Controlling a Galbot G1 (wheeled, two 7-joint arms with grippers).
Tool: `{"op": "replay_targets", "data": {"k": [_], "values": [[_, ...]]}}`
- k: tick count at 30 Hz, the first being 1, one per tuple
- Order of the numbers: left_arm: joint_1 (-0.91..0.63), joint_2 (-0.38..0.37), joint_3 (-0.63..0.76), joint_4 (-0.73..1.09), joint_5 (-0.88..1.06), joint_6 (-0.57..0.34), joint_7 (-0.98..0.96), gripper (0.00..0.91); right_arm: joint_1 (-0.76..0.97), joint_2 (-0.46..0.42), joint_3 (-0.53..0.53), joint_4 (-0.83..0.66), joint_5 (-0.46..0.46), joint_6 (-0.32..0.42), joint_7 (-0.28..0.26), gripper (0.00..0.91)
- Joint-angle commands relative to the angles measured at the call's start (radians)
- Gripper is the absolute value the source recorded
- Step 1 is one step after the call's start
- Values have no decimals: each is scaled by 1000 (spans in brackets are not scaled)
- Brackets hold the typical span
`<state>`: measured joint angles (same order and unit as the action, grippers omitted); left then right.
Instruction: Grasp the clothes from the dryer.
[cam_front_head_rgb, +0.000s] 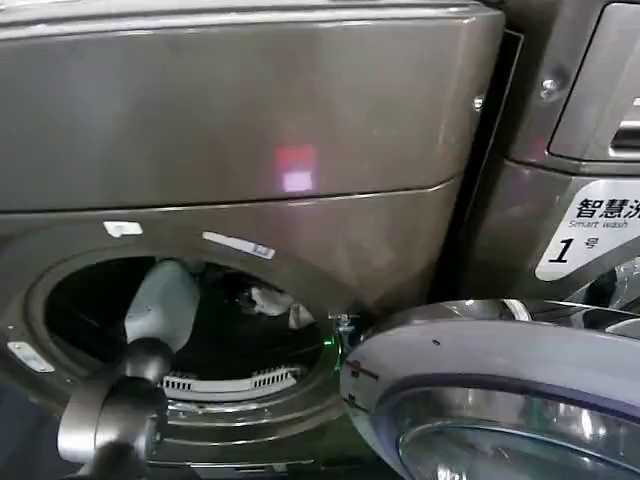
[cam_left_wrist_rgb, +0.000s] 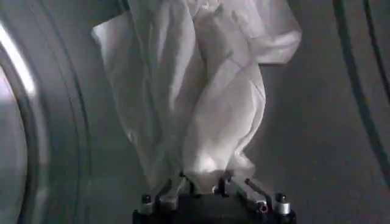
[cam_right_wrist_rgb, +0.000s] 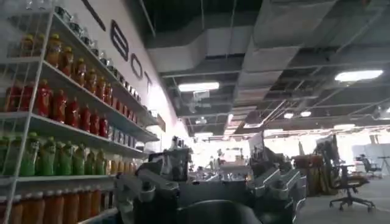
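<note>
White fabric: the clothes (cam_left_wrist_rgb: 201, 91), bunched inside the drum of your dryer (cam_front_head_rgb: 250, 120).
Left gripper (cam_left_wrist_rgb: 204, 185): reached through the port, fingers pinched on the wad.
Right gripper (cam_right_wrist_rgb: 210, 185): jaws spread, faces drink shelves (cam_right_wrist_rgb: 55, 115).

The left pincer (cam_left_wrist_rgb: 204, 185) is clamped on the bunched end of the white clothes (cam_left_wrist_rgb: 201, 91), which stretch away from it inside the grey drum (cam_left_wrist_rgb: 55, 122).
</note>
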<state>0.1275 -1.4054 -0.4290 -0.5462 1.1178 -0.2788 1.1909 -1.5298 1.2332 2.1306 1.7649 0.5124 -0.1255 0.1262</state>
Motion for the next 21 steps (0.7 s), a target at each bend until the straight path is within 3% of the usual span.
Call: {"op": "replay_targets", "data": {"k": [1,3,5,11,21], "values": [[9,-5,-18,-126,48,127,-52,0,3,9,0,22,13,-14,-14,907],[16,-13,-43,-151,11,162,-136,0,4,9,0,38,24,-33,-8,907],[30,-14,-58,-198,-50,182,-203,0,9,6,-13,34,21,1,-8,907],[108,-28,-102,-350,-421,310,-424,0,13,18,-28,32,-20,14,-15,907],[244,-78,-83,-509,-702,441,-910,0,24,17,-36,35,-22,15,-7,907]]}}
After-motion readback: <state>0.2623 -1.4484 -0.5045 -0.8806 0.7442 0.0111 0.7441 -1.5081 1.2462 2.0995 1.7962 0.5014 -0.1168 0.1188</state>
